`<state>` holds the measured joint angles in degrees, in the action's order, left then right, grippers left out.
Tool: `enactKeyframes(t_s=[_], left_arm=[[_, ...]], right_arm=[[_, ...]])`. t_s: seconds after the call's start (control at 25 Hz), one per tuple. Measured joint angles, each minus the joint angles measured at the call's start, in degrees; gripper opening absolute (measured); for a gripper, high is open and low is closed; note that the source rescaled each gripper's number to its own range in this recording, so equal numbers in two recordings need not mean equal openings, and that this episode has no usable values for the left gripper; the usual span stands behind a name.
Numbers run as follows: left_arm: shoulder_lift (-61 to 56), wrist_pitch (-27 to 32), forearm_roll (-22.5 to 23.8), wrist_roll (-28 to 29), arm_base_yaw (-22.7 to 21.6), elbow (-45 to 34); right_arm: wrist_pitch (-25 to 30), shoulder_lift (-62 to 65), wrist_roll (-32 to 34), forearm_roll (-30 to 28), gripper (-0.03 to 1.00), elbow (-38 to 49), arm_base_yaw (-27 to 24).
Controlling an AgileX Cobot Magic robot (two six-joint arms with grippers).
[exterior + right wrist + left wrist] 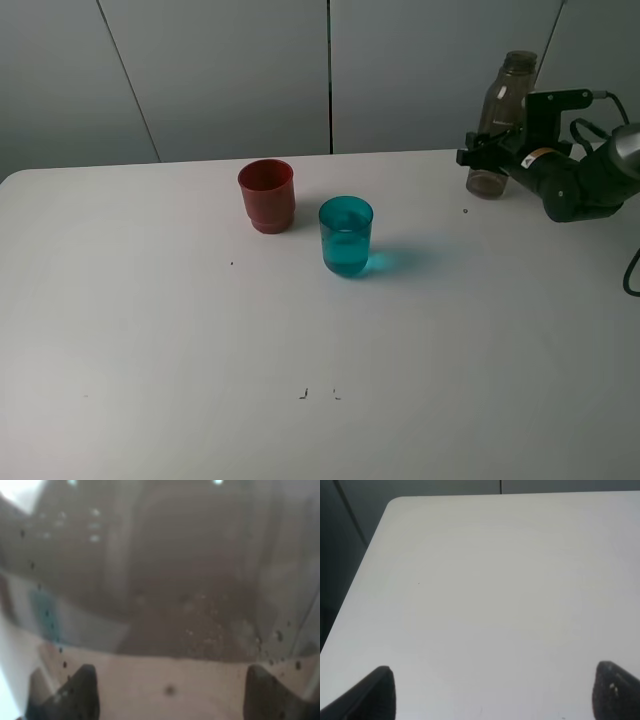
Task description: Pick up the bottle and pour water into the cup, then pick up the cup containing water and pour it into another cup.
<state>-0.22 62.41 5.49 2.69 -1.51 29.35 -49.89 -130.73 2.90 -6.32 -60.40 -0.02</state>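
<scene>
High camera: a white table. A tall smoky-grey bottle is upright near the table's back right corner. The right gripper reaches in from the right and clasps the bottle low on its body. Near the table's middle stands a teal tumbler, upright, with water in its lower part. A red-brown cup stands near it, toward the back left, not touching. The left arm is out of this view.

Left wrist camera: only bare table. The left gripper is spread wide and holds nothing.

Right wrist camera: the bottle fills the view, blurred, between the two fingers, which press against its sides.

The water looks already poured, so the tumbler is likely next. It lies well to the left of the right gripper and nearer the front edge, its long axis vertical. The right arm looks nearer, though where the left arm sits cannot be told.
</scene>
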Motion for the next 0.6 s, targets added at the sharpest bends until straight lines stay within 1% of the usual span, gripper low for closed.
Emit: enactKeyframes(t_s=[0.6], left_arm=[[0.0, 0.0, 0.0, 0.0, 0.0, 0.0]], right_arm=[[0.6, 0.0, 0.7, -1.7, 0.04, -0.2, 0.0]])
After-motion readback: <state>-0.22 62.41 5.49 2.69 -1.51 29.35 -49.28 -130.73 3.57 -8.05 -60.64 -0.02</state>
